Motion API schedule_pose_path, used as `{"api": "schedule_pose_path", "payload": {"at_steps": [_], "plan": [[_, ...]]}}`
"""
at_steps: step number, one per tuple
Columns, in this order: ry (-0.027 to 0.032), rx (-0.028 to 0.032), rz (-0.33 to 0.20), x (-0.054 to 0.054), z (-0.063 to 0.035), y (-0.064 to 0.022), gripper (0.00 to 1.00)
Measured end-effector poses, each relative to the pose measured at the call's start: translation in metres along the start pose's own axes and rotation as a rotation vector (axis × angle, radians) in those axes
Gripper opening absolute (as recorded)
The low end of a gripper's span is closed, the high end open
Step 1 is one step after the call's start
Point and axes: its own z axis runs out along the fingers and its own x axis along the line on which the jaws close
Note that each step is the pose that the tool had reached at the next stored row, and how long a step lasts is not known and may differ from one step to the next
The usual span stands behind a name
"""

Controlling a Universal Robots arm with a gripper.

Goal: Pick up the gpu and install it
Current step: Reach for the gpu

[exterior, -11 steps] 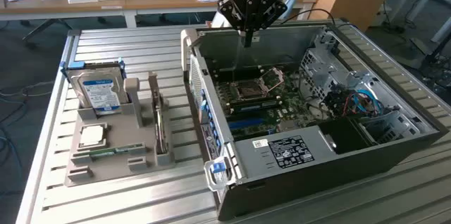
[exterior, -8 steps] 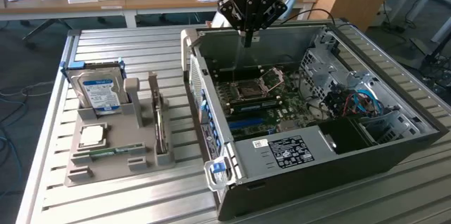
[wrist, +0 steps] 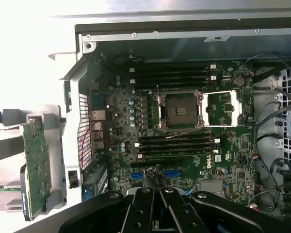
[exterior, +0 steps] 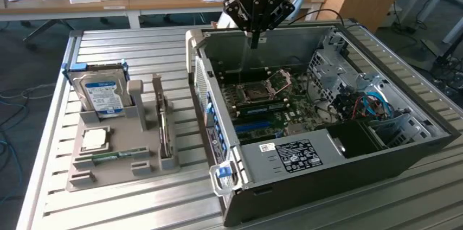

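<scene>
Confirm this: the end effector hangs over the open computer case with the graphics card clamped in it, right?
No. The end effector does hang over the open computer case, but it is shut on nothing. In the exterior view the graphics card stands upright in the grey holder beside the case, next to the hard drive.

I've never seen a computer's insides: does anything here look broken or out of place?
Nothing looks damaged. The computer case lies on its side with its panel off, and the processor socket stands open and empty; the hard drive and card stand in the gray holder.
</scene>
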Motion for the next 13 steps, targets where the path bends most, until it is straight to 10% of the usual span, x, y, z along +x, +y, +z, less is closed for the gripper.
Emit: {"api": "schedule_pose_path", "payload": {"at_steps": [13], "plan": [[-0.0001,0.0000,0.000,0.025,-0.0005,-0.0018,0.11]]}}
